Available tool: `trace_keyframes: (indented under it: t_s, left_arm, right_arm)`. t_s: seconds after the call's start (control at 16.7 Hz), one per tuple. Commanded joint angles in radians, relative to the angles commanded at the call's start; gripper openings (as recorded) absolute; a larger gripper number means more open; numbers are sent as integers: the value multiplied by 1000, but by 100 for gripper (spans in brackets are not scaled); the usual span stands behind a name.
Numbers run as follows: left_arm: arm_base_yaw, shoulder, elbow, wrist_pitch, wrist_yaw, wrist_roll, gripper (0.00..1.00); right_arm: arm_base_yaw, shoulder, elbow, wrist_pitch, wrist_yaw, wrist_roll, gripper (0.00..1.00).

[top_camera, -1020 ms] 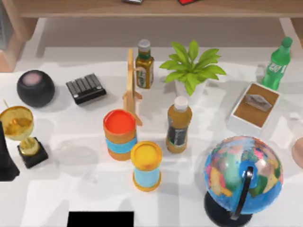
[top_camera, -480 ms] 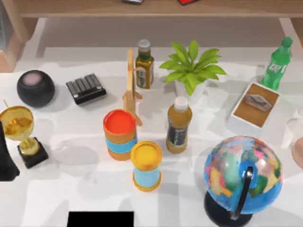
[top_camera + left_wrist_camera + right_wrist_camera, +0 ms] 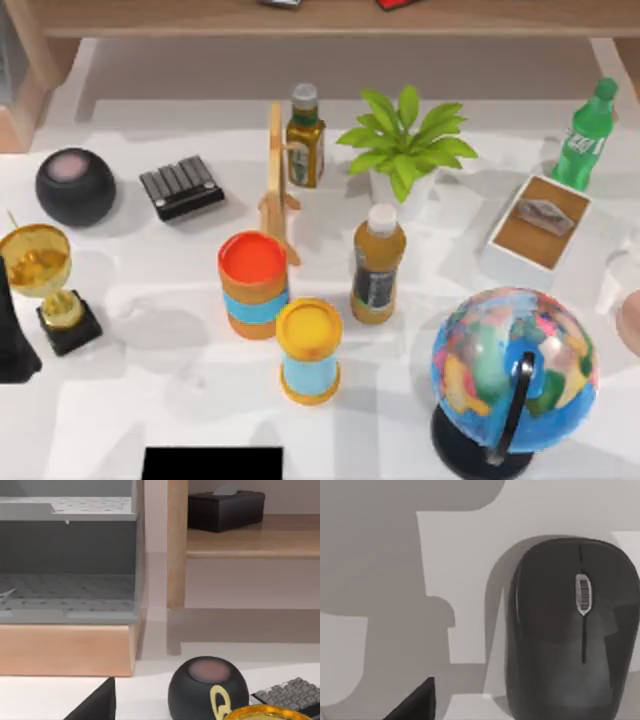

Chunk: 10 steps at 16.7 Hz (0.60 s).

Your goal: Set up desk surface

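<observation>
Spreading across the top view, the desk surface (image 3: 150, 400) is showing as a broad, flat white counter with faint grey mottling.

- **Far left:** a shiny gold trophy (image 3: 38, 265) is standing on a black block. Behind it, a matte black rounded speaker (image 3: 75, 187) is sitting beside a dark ribbed keypad (image 3: 181, 187).
- **Nearer the middle:**
  - An orange cylinder with a red lid (image 3: 254, 285) and a blue band is standing just beside a yellow-lidded cylinder (image 3: 309, 350).
  - A slim wooden stand (image 3: 277, 170) is rising behind them.
  - A grey-capped bottle (image 3: 305, 135) and a white-capped orange bottle (image 3: 378, 265) are carrying dark labels whose writing cannot be read.
  - A leafy green plant (image 3: 405, 145) is growing from a white pot.
- **Further right:** a glossy globe (image 3: 513, 365) is tilting on a black stand. Beyond it are lying a white box with a brown inside (image 3: 537, 230) and a green plastic bottle (image 3: 585, 130).

In the right wrist view, a smooth dark mouse (image 3: 570, 630) with a ridged wheel is resting on the counter directly below that arm's camera. The left wrist view is looking low across the counter toward the speaker and a tan wooden shelf (image 3: 250, 540).

Whether the left gripper or the right gripper is spread or closed cannot be told.
</observation>
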Motion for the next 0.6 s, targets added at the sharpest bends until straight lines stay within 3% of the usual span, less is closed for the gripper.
trace_keyframes:
  t_s: [0.6]
  left_arm:
    - [0, 0, 0, 0, 0, 0, 100]
  right_arm:
    - [6, 24, -55, 78, 1, 6, 100]
